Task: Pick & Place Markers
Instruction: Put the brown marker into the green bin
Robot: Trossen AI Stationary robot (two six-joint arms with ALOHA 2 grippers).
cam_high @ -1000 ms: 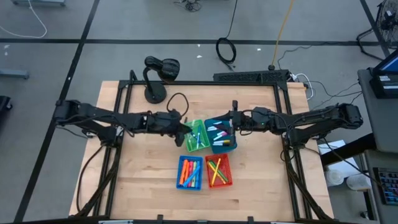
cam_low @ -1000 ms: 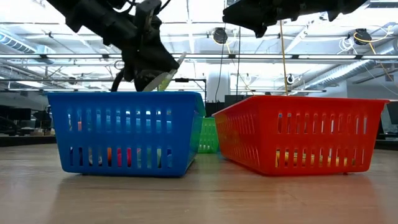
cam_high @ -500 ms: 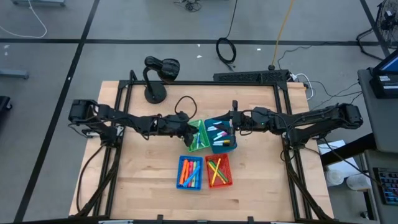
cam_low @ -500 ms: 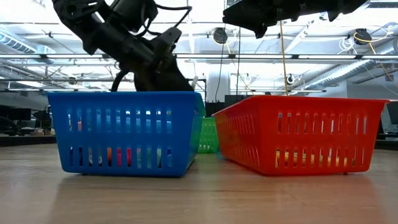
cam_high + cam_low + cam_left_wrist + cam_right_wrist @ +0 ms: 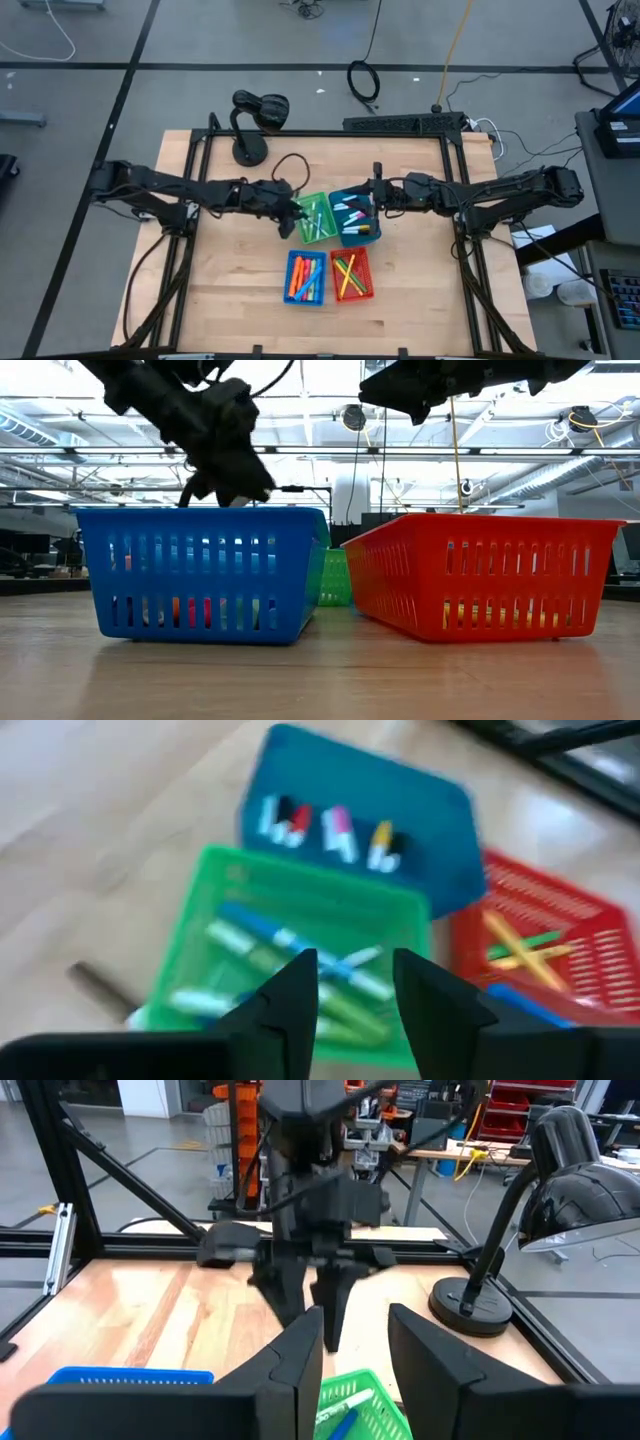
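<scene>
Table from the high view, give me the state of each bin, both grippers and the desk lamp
Green bin: upright, holds several markers.
Teal bin: upright, a few white markers with coloured caps inside.
Blue bin: upright, holds orange and blue markers.
Red bin: upright, holds yellow and green markers.
Left gripper: open, empty, above the green bin.
Right gripper: open, empty, hovering by the teal bin.
Desk lamp: standing, unlit.

The left claw (image 5: 297, 212), which a second ago carried a pale green marker above the green bin (image 5: 318, 218) and then dipped towards it, has pulled back up and towards its own side and holds nothing. Its fingers (image 5: 290, 995), shut on the marker before, now stand apart over the markers (image 5: 300, 965) lying in that bin.
</scene>
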